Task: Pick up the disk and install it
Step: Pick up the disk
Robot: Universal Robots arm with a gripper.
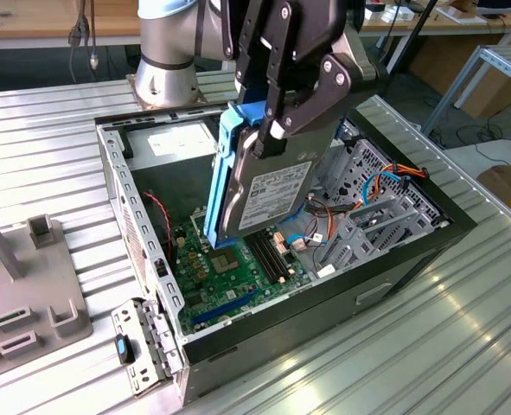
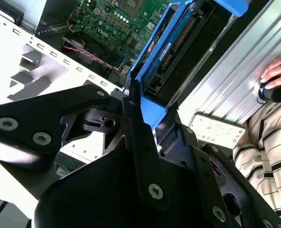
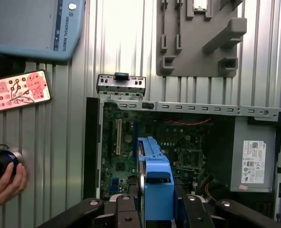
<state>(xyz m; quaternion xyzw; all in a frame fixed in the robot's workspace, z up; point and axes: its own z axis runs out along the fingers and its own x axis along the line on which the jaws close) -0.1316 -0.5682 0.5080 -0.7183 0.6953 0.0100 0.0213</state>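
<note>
Blue plastic rails edge the disk, which hangs on end in the centre of the exterior view, label facing the lower right, above the open computer case. The claw is clamped on the disk's upper end, pressing its flat faces, probably so the lower end is left free to enter a bay. The disk hovers over the green motherboard, apart from it, with the metal drive cage just to the right. The case lies on its side on the ribbed metal worktop, open to reach from above. Installation is not yet done.
</note>
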